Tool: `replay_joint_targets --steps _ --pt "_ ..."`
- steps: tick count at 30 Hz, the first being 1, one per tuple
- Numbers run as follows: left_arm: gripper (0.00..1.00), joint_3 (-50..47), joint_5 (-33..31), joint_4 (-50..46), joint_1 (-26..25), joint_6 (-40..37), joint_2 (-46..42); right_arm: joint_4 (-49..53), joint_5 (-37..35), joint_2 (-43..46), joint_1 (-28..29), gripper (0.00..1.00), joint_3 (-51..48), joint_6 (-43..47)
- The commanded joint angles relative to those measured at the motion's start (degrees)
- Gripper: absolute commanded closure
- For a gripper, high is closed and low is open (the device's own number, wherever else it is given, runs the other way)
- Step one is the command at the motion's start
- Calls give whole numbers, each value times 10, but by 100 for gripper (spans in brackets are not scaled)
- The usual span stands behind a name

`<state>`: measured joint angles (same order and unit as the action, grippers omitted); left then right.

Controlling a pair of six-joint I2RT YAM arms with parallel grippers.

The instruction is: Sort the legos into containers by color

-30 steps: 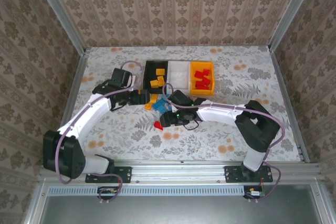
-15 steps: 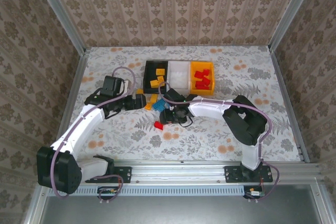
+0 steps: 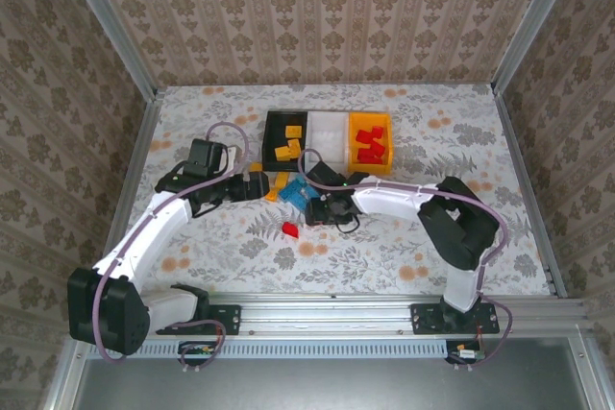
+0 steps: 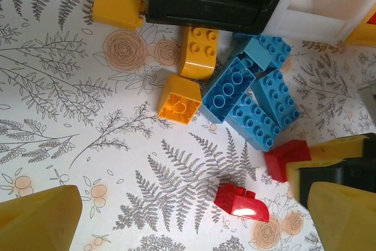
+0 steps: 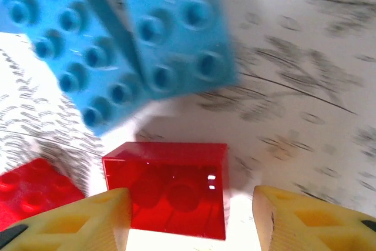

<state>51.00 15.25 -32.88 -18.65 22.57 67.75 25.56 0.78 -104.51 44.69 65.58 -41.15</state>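
Observation:
My right gripper [image 5: 188, 204] is open around a red lego [image 5: 167, 189] on the table: the left finger touches it, the right finger stands apart. The same red lego [image 4: 286, 156] lies at those fingertips in the left wrist view. A second red lego [image 3: 289, 229] [image 4: 241, 202] lies loose nearby. Light blue legos [image 4: 252, 95] [image 5: 117, 39] are piled beside the black tray [image 3: 274, 127], which holds yellow ones. Three yellow legos [image 4: 200, 51] lie outside it. The white tray [image 3: 327, 136] and the orange-yellow tray [image 3: 352, 146] with red legos stand further right. My left gripper [image 3: 259, 186] [image 4: 194, 204] hangs open above the table.
Metal rails [image 3: 135, 156] and patterned walls fence the floral tabletop. Both arms meet near the pile in front of the trays. Bare table lies to the far left, the right and along the front edge.
My left arm moved only slightly near the pile, then held still. My right gripper shifted slightly right and up toward the blue legos, around a red lego.

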Motion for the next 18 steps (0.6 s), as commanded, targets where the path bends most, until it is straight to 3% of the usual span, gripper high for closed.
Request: replay_joint_targets --steps 1,8,12,18 --pt "0 -9 12 7 4 9 -3 48 -33 45 -20 42 -40 3" --pt "0 -19 10 6 4 12 -10 23 2 83 -24 30 -54 35" --pt "0 -16 8 -3 4 11 -13 46 1 50 -25 23 -14 65" --pt "0 -18 3 -14 9 5 -25 48 10 4 -24 22 18 77"
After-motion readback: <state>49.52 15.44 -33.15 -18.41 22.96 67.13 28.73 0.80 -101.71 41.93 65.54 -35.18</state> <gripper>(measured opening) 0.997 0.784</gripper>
